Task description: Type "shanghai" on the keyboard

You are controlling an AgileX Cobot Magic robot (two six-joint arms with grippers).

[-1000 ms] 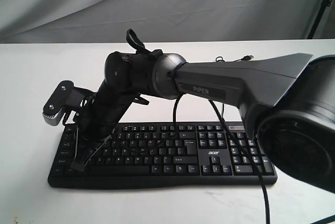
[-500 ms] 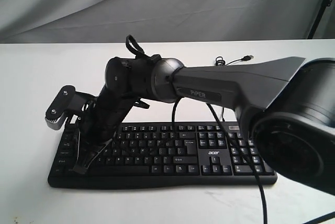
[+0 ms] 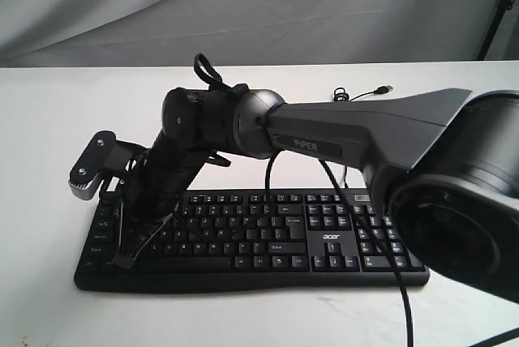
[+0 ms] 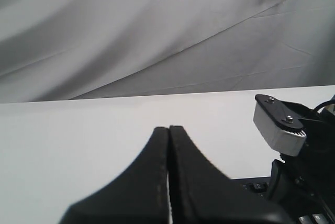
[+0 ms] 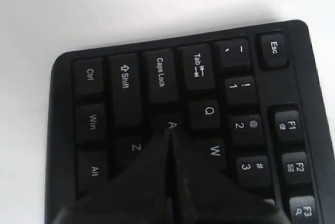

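right gripper (image 5: 168, 136) | fingers pressed together, empty | tip at A key of keyboard (image 3: 340, 242) | moving, can't tell whether it is pressing A | left gripper (image 4: 168, 174) closed too, empty

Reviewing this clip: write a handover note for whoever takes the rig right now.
Right gripper: shut, holding nothing, tip at the A key near the left end of the keyboard; contact cannot be told.
Left gripper: shut, holding nothing, pointing over the white table.
Done: unclear, nothing shows which letters are typed.
Left: confirm progress through "shanghai", then continue.
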